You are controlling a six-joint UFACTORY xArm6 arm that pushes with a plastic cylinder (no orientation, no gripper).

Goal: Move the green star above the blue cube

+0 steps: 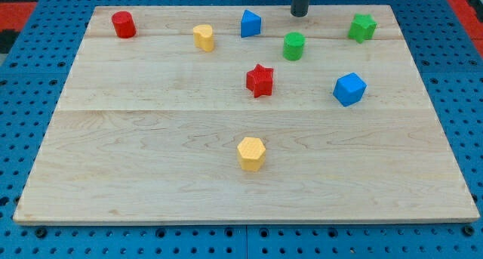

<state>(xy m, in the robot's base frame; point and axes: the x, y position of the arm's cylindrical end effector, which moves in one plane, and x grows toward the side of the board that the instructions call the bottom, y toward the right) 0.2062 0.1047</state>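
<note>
The green star (pixel 362 27) lies near the board's top right corner. The blue cube (pixel 349 89) sits below it, a little to the left, on the right half of the board. My tip (pixel 299 14) stands at the board's top edge, left of the green star and just above the green cylinder (pixel 293 45). The tip touches no block.
A red cylinder (pixel 123 24) is at the top left, a yellow cylinder (pixel 203 37) and a blue triangular block (pixel 250 23) along the top. A red star (pixel 259 80) is mid-board, a yellow hexagonal block (pixel 250 153) lower centre. The wooden board (pixel 151 138) lies on a blue pegboard.
</note>
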